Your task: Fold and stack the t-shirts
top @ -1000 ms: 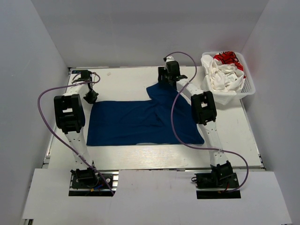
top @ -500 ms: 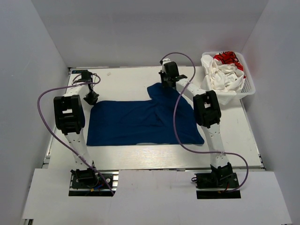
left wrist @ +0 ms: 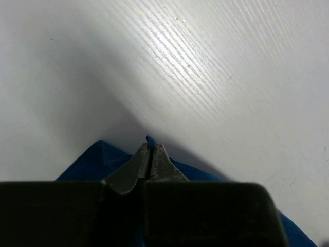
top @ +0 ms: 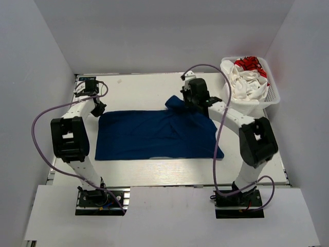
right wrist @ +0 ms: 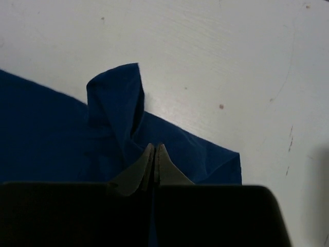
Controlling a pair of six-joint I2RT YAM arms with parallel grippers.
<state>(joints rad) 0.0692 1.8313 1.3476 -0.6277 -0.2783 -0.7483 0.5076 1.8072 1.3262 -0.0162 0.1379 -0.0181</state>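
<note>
White counter [top: 139,90], blue t-shirt [top: 154,135] spread flat mid-surface, left hand [left wrist: 150,148] pinched on its far-left corner, right hand [right wrist: 154,149] clamped on its raised far-right sleeve, white t-shirt [top: 247,85] heaped in far-right basket [top: 274,95]

1. You have the blue t-shirt [top: 154,135] spread mostly flat across the middle of the table [top: 139,87], its long side running left to right, lightly wrinkled. Its far-left corner is pinched in the left gripper [left wrist: 150,148]. At its far-right part, a raised, bunched fold is pinched in the right gripper [right wrist: 154,150].
2. Your white t-shirt [top: 245,85], a red and black cloth beside it, sits crumpled in the basket [top: 275,98] at the table's far-right corner.
</note>
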